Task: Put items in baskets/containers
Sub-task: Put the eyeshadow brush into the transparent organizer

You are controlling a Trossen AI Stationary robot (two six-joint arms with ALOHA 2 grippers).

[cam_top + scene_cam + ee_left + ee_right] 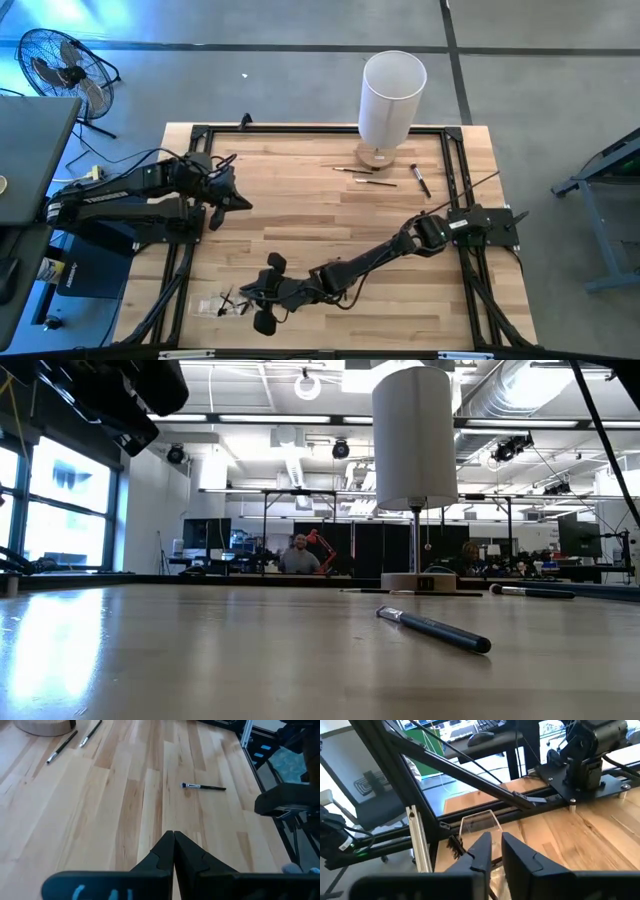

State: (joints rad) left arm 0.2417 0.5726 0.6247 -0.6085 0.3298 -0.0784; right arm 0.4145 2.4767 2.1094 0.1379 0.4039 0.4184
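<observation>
Three thin dark brushes [355,170] [380,182] [420,180] lie flat on the wood at the table's far side, near a white cylinder. In the left wrist view one brush [202,786] lies ahead of the fingers. The see-through tray [222,303] sits at the near edge with dark brushes in it; its clear wall [480,822] shows in the right wrist view. My right gripper [258,300] [496,851] hangs right beside the tray, open by a narrow gap. A brush tuft [454,845] sticks out beside one finger. My left gripper [235,200] [174,845] waits shut over the left side. My right gripper stands over a brush whose tuft [454,845] shows beside one finger [482,851]. The handle runs behind that finger, and I cannot tell whether the fingers touch it.
A tall white cylinder [392,95] on a round wooden base [375,155] stands at the far edge; it fills the middle of the low view [415,435]. A black frame rail [470,767] borders the table. Bare wood [320,220] lies between the arms. One person sits in the room behind.
</observation>
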